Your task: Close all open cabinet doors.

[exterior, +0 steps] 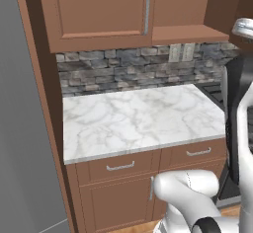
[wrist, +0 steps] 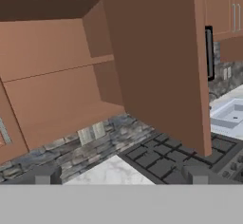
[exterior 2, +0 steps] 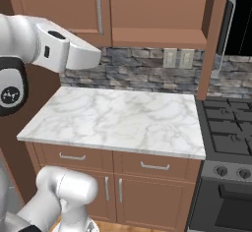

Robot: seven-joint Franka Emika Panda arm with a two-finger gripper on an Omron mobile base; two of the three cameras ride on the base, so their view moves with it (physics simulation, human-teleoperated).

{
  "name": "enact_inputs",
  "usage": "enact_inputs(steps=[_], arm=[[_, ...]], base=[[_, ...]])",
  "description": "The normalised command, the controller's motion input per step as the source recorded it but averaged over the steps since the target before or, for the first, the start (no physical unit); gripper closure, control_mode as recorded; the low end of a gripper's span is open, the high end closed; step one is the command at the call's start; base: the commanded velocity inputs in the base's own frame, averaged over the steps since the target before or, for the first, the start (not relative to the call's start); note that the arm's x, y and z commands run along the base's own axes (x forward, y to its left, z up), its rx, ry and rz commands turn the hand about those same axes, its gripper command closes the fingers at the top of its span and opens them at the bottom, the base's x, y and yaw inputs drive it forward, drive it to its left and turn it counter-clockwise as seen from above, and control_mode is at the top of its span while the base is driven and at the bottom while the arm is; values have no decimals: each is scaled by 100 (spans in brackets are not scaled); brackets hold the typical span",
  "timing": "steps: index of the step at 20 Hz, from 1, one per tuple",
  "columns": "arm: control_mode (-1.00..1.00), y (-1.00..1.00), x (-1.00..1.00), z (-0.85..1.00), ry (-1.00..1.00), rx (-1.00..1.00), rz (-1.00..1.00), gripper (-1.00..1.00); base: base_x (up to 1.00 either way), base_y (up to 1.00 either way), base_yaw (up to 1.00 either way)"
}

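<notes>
One tall reddish-brown cabinet door (wrist: pixel 156 66) stands swung out in the hand view, its inner face towards me and its lower edge over the stove. In the right base view this open door (exterior 2: pixel 214 39) appears edge-on, with its silver bar handle (exterior 2: pixel 229 24) on the far side. Left of it the open cabinet (wrist: pixel 57 61) shows a bare shelf. The neighbouring cabinet door (exterior: pixel 99 10) (exterior 2: pixel 64 0) is shut. My gripper (wrist: pixel 121 176) is open and holds nothing, its fingertips (wrist: pixel 45 175) spread wide, a short way in front of the open door.
A white marble counter (exterior: pixel 138 118) (exterior 2: pixel 118 118) lies below the cabinets, backed by a stone wall with outlets (exterior 2: pixel 178 57). A gas stove (exterior 2: pixel 226 128) (wrist: pixel 161 156) stands to its right. Farther right are a sink (wrist: pixel 232 116) and more shut wall doors (wrist: pixel 223 9).
</notes>
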Motion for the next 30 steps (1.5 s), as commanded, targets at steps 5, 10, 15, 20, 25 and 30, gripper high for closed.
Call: enact_inputs(steps=[5,10,15,20,25,30], arm=[[-100,-44,-39,0,-4,5,0,-100],[-100,-38,-23,0,0,4,0,-100],[-100,-39,-2,-10,-2,4,0,-100],[-100,-26,2,-30,-10,1,0,-100],[-100,-41,17,-22,-14,0,0,-100],[-100,-39,9,-6,-11,0,0,-100]], base=[[0,0,0],[0,0,0],[0,0,0],[0,0,0],[0,0,0],[0,0,0]])
